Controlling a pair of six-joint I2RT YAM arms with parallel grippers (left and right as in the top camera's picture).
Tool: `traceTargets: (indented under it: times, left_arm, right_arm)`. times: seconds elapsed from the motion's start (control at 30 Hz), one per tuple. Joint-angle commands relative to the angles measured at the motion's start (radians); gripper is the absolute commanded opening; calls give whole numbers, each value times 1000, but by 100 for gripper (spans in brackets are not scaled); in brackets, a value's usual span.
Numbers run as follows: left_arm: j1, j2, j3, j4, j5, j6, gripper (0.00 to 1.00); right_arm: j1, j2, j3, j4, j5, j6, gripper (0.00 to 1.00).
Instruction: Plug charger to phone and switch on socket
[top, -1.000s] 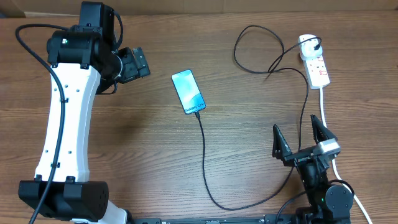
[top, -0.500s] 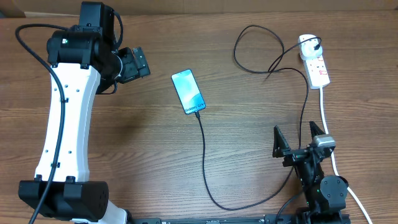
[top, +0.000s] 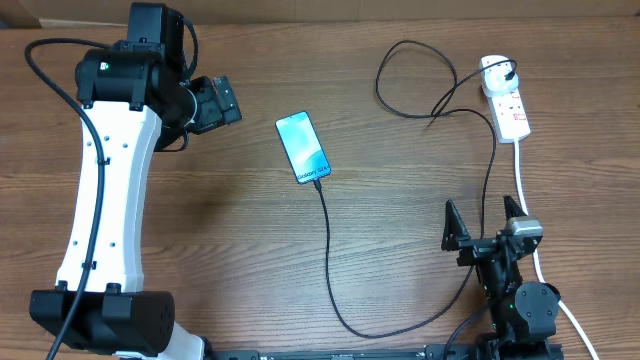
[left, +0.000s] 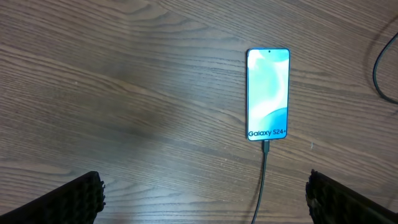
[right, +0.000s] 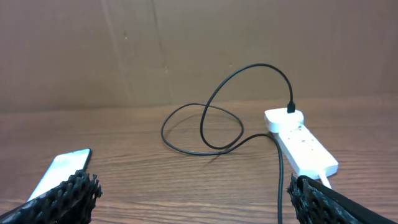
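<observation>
We record one wood-grain table (top: 240, 250) and a cardboard wall (right: 186, 50) behind it.

- One phone (top: 303, 147), screen lit, frame centre.
- One black charger cable (top: 330, 270), tip meeting the phone's lower edge, looping to the upper right.
- One white power strip (top: 508, 105), upper right, with one thick white cord (top: 521, 170).
- Two tools: left gripper (top: 228, 102), upper left, and right gripper (top: 480, 215), lower right. Both are spread wide and hold nothing.

Socket (top: 511, 112) switch position too small
</observation>
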Motion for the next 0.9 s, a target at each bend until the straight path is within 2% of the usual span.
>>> traceTargets:
  times: [0.0, 0.87]
  left_arm:
    - [5, 4, -2, -1, -10, 0, 100]
    - [5, 4, -2, -1, -10, 0, 100]
  right_arm:
    - [-3, -9, -10, 2, 10, -75, 100]
    - [-3, -9, -10, 6, 10, -80, 100]
